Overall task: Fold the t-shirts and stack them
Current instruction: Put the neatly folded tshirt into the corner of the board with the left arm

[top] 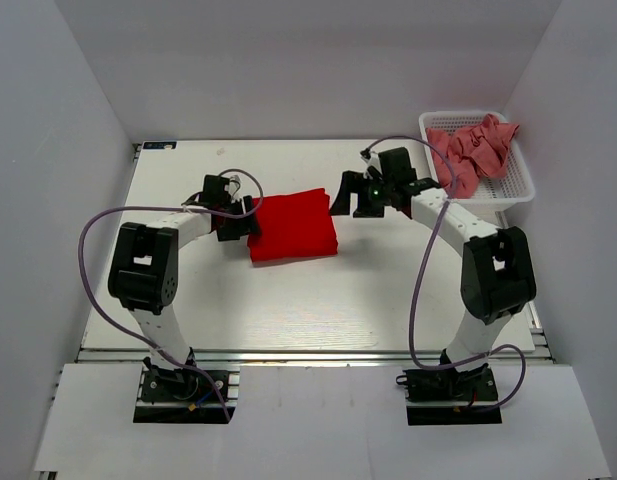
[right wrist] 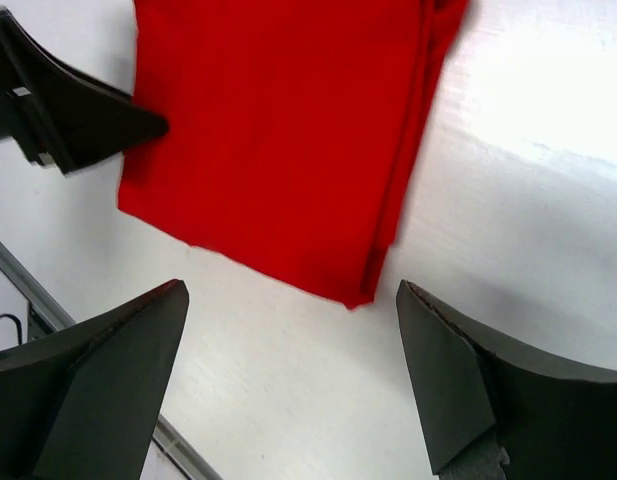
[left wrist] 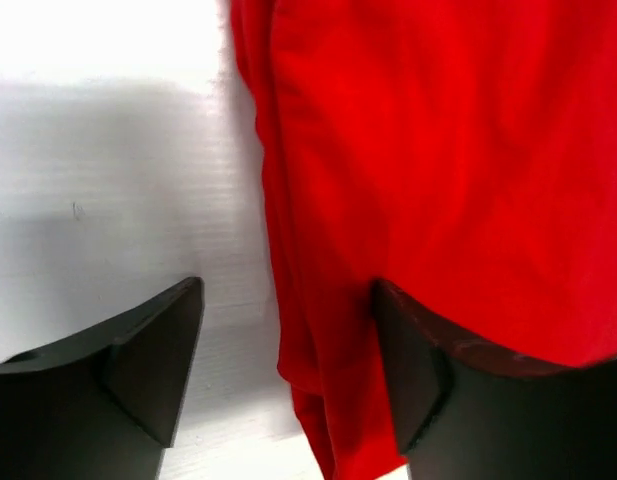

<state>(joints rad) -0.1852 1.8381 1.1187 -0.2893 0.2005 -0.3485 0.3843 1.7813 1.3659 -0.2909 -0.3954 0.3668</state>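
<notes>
Red t-shirt [top: 292, 225] lies folded flat on the bench [top: 288, 320] betw. my two claws. Left claw [left wrist: 288, 300] is released, jaws wide, w/ the shirt's edge reaching between them. Right claw [right wrist: 290, 292] is spread too, empty, just off the opp. edge. Both let the fold lie undisturbed, I'd judge. Beyond the right claw, pink t-shirts [top: 473, 150] sit bunched in the basket [top: 503, 197], prob. next.

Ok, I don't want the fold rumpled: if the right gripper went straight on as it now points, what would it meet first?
Most likely the folded red t-shirt: the right gripper, jaws open, points at its near edge, bare table in between. Depth is unclear; it might touch the table first.
</notes>
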